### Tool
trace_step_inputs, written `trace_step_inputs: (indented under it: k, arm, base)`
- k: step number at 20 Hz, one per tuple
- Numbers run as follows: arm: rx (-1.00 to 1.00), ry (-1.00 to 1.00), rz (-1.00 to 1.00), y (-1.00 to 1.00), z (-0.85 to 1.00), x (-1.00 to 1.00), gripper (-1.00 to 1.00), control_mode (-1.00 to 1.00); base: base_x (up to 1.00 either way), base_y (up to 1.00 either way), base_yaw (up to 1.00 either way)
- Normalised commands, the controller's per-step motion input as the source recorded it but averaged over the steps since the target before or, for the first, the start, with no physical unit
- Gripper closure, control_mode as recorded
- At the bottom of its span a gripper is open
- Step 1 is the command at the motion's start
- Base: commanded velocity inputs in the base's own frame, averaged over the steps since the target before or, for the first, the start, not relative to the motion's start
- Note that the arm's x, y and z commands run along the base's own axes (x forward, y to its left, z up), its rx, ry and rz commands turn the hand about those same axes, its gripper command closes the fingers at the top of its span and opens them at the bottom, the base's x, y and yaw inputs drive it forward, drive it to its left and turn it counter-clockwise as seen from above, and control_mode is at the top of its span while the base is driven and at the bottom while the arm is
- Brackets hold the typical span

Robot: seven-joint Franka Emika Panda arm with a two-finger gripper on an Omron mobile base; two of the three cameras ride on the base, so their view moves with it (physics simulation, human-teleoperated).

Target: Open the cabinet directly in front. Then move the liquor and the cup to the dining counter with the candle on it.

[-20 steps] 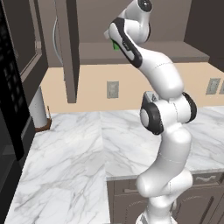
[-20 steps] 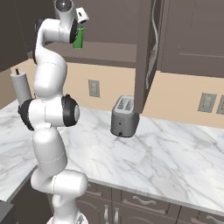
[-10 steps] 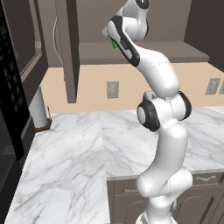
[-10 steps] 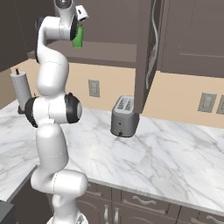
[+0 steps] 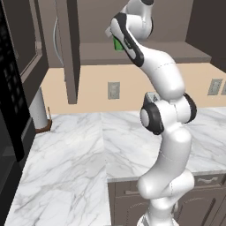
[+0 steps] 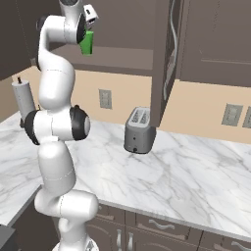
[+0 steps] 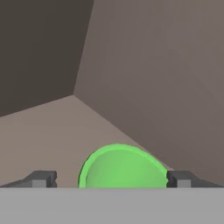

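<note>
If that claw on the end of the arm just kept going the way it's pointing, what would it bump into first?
Probably the cup. In the hand view it sits right ahead of the open gripper, between the two fingertips, on the cabinet shelf. Beyond it is the cabinet's back corner. How near the cup is, I can't tell.

The light is soft and even, without a clear source and without glare; the marble worktop (image 5: 70, 150) looks bright, and the inside of the cabinet (image 7: 144, 78) is dim and brownish. Shadows are weak, only a soft darkening under the wall cabinets. All pictures are a little blurred and coarse, with soft edges, and straight lines stay straight near the borders.
</note>
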Motion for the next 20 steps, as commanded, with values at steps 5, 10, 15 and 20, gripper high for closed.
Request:
trace_step_inputs:
  k: [5,10,15,20]
  arm:
    - [-0.01,0.00,0.00,0.00,0.00,-0.04,-1.00,-1.00]
    - [-0.03,0.01,0.00,0.06,-0.18,0.00,-1.00,-1.00]
    - [-0.02,0.01,0.00,0.14,-0.19,0.05,-1.00,-1.00]
    - [-0.02,0.05,0.00,0.14,-0.12,0.08,-1.00,-1.00]
  base:
    - [0.00,0.00,0.00]
    - [0.00,0.00,0.00]
    - [0.00,0.00,0.00]
    - [0.00,0.00,0.00]
